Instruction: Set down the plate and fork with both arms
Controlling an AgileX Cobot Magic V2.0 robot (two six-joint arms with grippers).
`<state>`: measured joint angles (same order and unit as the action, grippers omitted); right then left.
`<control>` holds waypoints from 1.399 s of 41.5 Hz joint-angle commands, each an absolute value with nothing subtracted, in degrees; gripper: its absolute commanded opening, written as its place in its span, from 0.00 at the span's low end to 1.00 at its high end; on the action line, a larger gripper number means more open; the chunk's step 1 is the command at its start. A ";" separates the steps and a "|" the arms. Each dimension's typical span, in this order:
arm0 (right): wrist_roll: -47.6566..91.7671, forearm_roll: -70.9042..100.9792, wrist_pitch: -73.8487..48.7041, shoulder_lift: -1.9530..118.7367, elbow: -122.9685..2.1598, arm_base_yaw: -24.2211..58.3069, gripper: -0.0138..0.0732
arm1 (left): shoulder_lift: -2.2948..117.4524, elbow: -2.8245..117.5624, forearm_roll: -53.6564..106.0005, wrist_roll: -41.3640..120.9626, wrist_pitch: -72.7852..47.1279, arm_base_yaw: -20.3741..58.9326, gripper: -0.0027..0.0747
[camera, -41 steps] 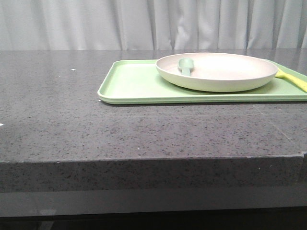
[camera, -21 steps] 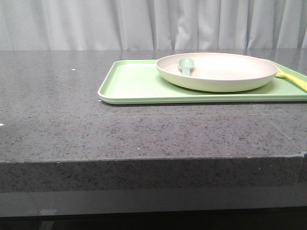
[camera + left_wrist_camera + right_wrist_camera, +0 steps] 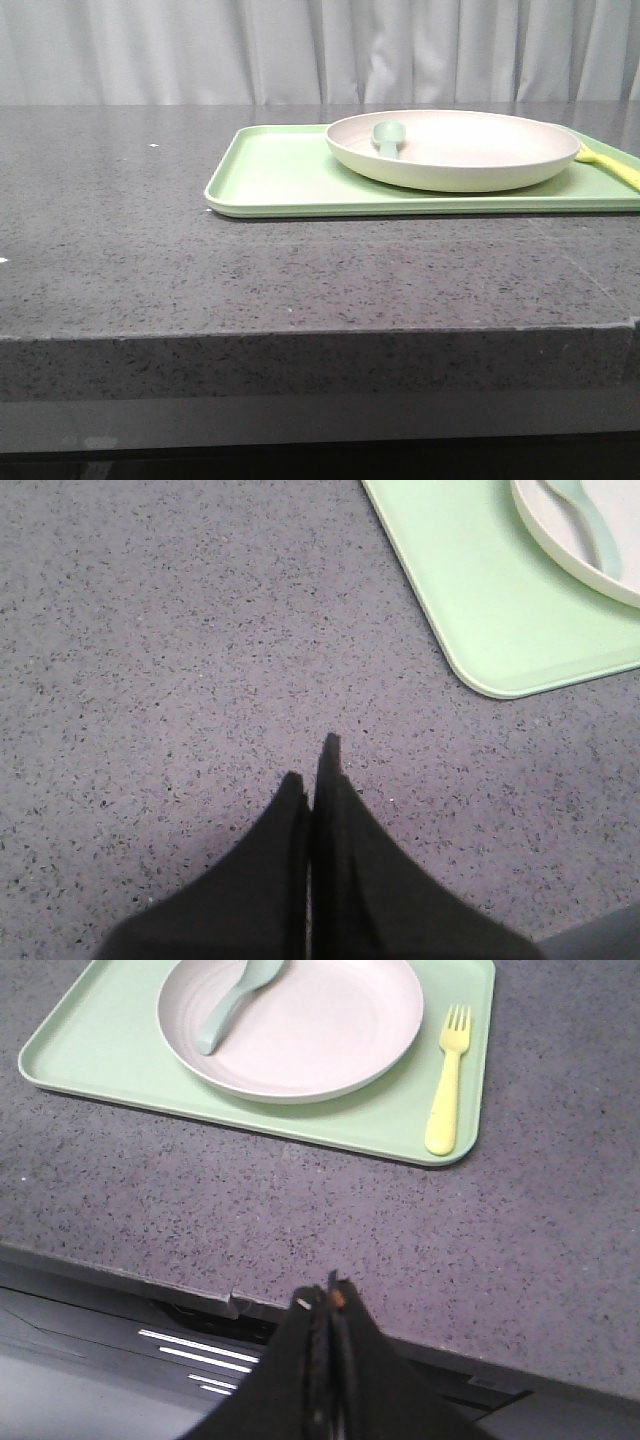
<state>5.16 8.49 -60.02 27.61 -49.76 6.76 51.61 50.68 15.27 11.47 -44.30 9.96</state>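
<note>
The wide, shallow, round cream-white plate (image 3: pixel 452 150) with its raised rim sits on the flat rectangular light-green tray (image 3: pixel 270 175), toward the tray's right half as the front view shows it. Inside the plate lies a grey-green plastic spoon (image 3: pixel 232 1002), its handle resting on the plate's floor and its bowl leaning up against the rim. Just beside the plate, apart from it and also on the tray, lies the small, slim, pale yellow plastic fork (image 3: pixel 447 1083), flat along the tray's short edge on the robot's right side; in the front view only part of it shows at the picture's right border. The tray rests on the dark grey speckled stone desk (image 3: pixel 120 260), set back from the desk's front edge, with pale pleated curtains (image 3: pixel 150 50) behind. The left gripper (image 3: pixel 313 770), black with tapering fingers, hangs over bare desk near a rounded corner of the tray, its fingers pressed together with nothing between them. The right gripper (image 3: pixel 327 1298), likewise black, hangs at the desk's front edge, well apart from the tray, its fingers closed against each other and holding nothing.
</note>
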 commanded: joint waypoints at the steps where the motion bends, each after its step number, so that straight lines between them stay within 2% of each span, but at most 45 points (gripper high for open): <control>1: 5.26 9.08 -55.93 27.94 -50.84 6.84 0.08 | 51.23 52.28 16.05 10.86 -40.51 10.01 0.01; 14: 5.26 9.08 -56.34 27.94 -50.84 6.84 0.08 | 51.13 52.14 16.05 10.86 -40.26 10.26 0.01; 21: 5.26 9.08 -56.34 27.94 -50.84 6.84 0.08 | 45.67 48.74 16.15 10.86 -38.06 10.49 0.01; 35: 5.26 9.08 -56.34 27.94 -50.84 6.84 0.08 | 20.00 27.65 14.29 10.86 -22.97 2.69 0.01; 45: 5.26 9.08 -56.34 27.94 -50.84 6.84 0.08 | 4.65 17.68 14.17 10.86 -17.21 0.23 0.01; 51: 5.26 9.08 -56.34 27.94 -50.84 6.84 0.08 | 2.00 12.25 12.79 8.89 -11.70 0.23 0.01; 58: 5.26 9.08 -56.34 27.94 -50.84 6.84 0.08 | 1.91 6.00 -2.62 -9.61 -4.69 0.23 0.01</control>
